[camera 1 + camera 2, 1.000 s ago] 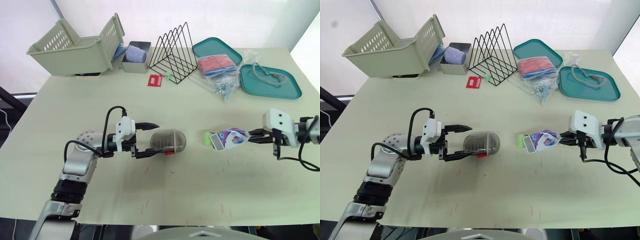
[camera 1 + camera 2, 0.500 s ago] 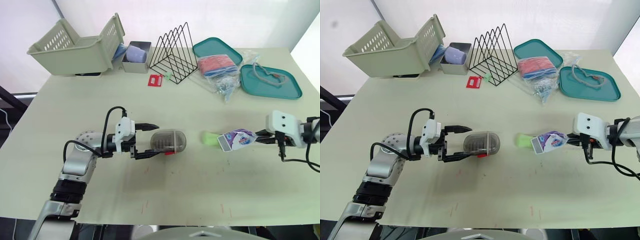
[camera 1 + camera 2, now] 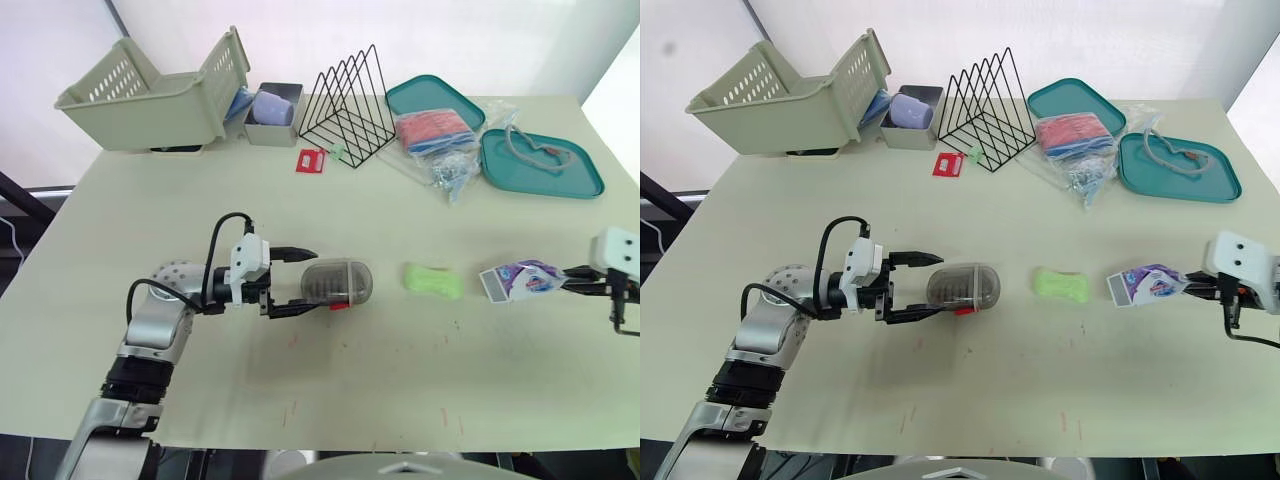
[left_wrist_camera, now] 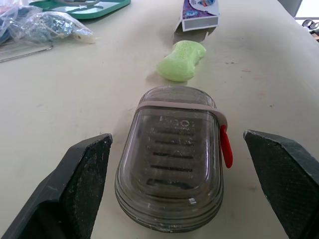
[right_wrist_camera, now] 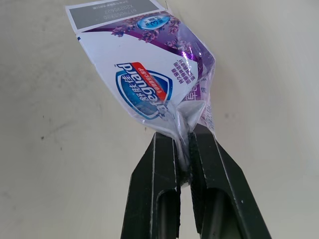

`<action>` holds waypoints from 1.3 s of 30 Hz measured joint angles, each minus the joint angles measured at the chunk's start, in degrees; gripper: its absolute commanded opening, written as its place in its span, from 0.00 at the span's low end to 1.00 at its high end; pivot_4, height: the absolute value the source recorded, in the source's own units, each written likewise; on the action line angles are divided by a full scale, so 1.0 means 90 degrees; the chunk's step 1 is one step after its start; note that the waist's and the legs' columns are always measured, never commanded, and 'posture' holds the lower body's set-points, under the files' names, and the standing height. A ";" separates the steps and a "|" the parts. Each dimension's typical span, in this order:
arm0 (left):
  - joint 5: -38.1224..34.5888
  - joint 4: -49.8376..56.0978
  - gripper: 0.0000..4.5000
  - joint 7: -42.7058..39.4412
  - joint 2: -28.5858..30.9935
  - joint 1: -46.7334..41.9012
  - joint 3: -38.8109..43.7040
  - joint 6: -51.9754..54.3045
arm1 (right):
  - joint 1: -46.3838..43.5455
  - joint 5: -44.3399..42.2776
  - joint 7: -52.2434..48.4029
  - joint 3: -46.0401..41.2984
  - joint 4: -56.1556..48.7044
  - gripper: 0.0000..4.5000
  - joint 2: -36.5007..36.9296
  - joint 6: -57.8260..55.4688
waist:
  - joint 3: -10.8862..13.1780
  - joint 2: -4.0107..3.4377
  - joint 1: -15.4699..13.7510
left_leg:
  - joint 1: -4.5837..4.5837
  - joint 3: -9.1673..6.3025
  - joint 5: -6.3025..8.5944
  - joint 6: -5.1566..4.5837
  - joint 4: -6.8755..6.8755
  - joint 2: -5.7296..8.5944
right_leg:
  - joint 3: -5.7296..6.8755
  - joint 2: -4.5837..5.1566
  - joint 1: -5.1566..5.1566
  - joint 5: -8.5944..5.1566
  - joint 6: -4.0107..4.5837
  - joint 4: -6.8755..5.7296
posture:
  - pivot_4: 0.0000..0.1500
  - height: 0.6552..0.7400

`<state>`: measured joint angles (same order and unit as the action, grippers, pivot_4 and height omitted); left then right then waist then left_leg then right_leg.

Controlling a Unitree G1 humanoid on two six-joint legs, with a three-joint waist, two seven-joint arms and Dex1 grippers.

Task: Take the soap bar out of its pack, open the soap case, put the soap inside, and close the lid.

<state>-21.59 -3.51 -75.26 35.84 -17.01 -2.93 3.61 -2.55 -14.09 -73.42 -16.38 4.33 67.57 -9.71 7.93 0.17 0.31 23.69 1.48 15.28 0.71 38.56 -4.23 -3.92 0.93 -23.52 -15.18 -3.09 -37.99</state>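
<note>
OK, soap (image 3: 432, 279) out, lying on desk (image 3: 400, 380) between soap case (image 3: 337, 283) and pack (image 3: 518, 280). Right jaws pinch pack's crimped end; left jaws open, straddling closed soap case. Likely next: drop pack aside, clamp soap case, flip red tab (image 4: 227, 146).

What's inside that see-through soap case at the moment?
The closed case is clear. Only a ribbed drain tray shows through it, no soap. The green soap lies on the table beside it, not touching. Whatever is beneath the tray is hidden.
</note>
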 measured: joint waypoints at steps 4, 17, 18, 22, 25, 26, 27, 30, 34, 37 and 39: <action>-0.0178 0.0015 1.00 -0.0066 -0.0050 -0.0008 0.0007 0.0146 | -0.0045 -0.0412 0.0406 -0.0583 0.0071 0.01 -0.0327 -0.0660 | 0.0000 0.0000 0.0018 | 0.0000 -0.0003 0.0000 0.0000 -0.0001 0.0000 | 0.0001 -0.0001 0.0000 0.0000 0.0000 -0.0002 | 1.00 1.00; -0.0367 0.0212 1.00 -0.0046 -0.0028 0.0092 0.0028 0.0317 | -0.1178 -0.0707 0.5942 -0.2060 -0.1511 0.01 -0.3214 -0.5865 | -0.0005 -0.0014 0.0038 | 0.0002 -0.0002 0.0000 0.0001 -0.0010 0.0000 | -0.0001 -0.0002 -0.0003 0.0000 0.0001 -0.0001 | 1.00 1.00; -0.0372 0.0213 1.00 -0.0045 -0.0027 0.0097 0.0033 0.0327 | -0.1229 -0.0708 0.6105 -0.2081 -0.1618 0.01 -0.3305 -0.6015 | -0.0005 -0.0014 0.0033 | 0.0003 -0.0002 0.0000 0.0001 -0.0010 0.0000 | -0.0001 -0.0002 -0.0003 0.0000 0.0000 0.0000 | 1.00 1.00; -0.0441 0.0275 1.00 -0.0050 -0.0048 0.0130 0.0048 0.0390 | -0.1673 -0.0736 0.6925 -0.2288 -0.2238 0.01 -0.4286 -0.6837 | -0.0005 -0.0014 0.0046 | 0.0002 -0.0003 0.0000 0.0000 -0.0010 0.0000 | -0.0001 -0.0002 -0.0004 0.0000 0.0000 -0.0004 | 1.00 1.00; -0.0496 0.0339 1.00 -0.0047 -0.0065 0.0137 0.0060 0.0391 | -0.1852 -0.0736 0.7222 -0.2287 -0.2399 0.01 -0.4497 -0.7167 | -0.0004 -0.0017 0.0035 | 0.0005 -0.0002 0.0000 0.0000 -0.0011 0.0000 | -0.0001 -0.0001 -0.0004 0.0000 0.0000 0.0000 | 1.00 1.00; -0.0498 0.0339 1.00 -0.0043 -0.0064 0.0150 0.0061 0.0392 | -0.1901 -0.0722 0.7299 -0.2294 -0.2435 0.01 -0.4521 -0.7216 | -0.0004 -0.0017 0.0031 | 0.0005 -0.0002 0.0000 0.0000 -0.0011 0.0000 | -0.0001 0.0000 -0.0004 0.0000 0.0000 0.0000 | 1.00 1.00; -0.0498 0.0340 1.00 -0.0033 -0.0064 0.0164 0.0061 0.0394 | -0.1973 -0.0702 0.7411 -0.2323 -0.2449 0.01 -0.4574 -0.7242 | -0.0004 -0.0017 0.0032 | 0.0005 -0.0002 0.0000 0.0000 -0.0011 0.0000 | -0.0001 -0.0001 -0.0004 0.0000 0.0000 0.0001 | 1.00 1.00; -0.0498 0.0340 1.00 0.0013 -0.0059 0.0167 0.0066 0.0394 | -0.2020 -0.0606 0.7658 -0.2504 -0.2419 0.01 -0.4695 -0.7240 | -0.0004 -0.0017 0.0033 | 0.0005 -0.0003 0.0000 0.0000 -0.0011 0.0000 | 0.0000 -0.0001 -0.0004 0.0000 0.0000 0.0000 | 1.00 1.00; -0.0498 0.0342 1.00 0.0056 -0.0058 0.0169 0.0066 0.0393 | -0.1954 -0.0594 0.7704 -0.2588 -0.2409 0.01 -0.4804 -0.7241 | -0.0004 -0.0017 0.0055 | 0.0003 -0.0003 0.0000 0.0000 -0.0013 0.0000 | 0.0000 -0.0001 -0.0004 0.0000 0.0001 -0.0001 | 1.00 1.00; -0.0497 0.0342 1.00 0.0067 -0.0058 0.0169 0.0066 0.0392 | -0.1873 -0.0710 0.7569 -0.2554 -0.2418 0.01 -0.4816 -0.7228 | -0.0004 -0.0017 0.0067 | 0.0003 -0.0002 0.0000 0.0000 -0.0014 0.0000 | -0.0001 -0.0002 -0.0005 0.0000 0.0000 -0.0001 | 1.00 1.00; -0.0496 0.0342 1.00 0.0069 -0.0058 0.0169 0.0066 0.0387 | -0.1869 -0.0769 0.7481 -0.2541 -0.2423 0.18 -0.4815 -0.7225 | -0.0004 -0.0017 0.0065 | 0.0003 -0.0003 0.0000 0.0000 -0.0014 0.0000 | -0.0001 -0.0002 -0.0005 0.0000 0.0000 -0.0001 | 1.00 1.00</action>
<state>-26.05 -0.44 -74.63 35.32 -15.49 -2.34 7.09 -19.37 -21.00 -6.09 -39.25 -17.48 24.23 -74.73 7.89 0.01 0.90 23.71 1.45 15.28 0.71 38.43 -4.23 -3.93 0.92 -23.56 -15.19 -3.09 -38.00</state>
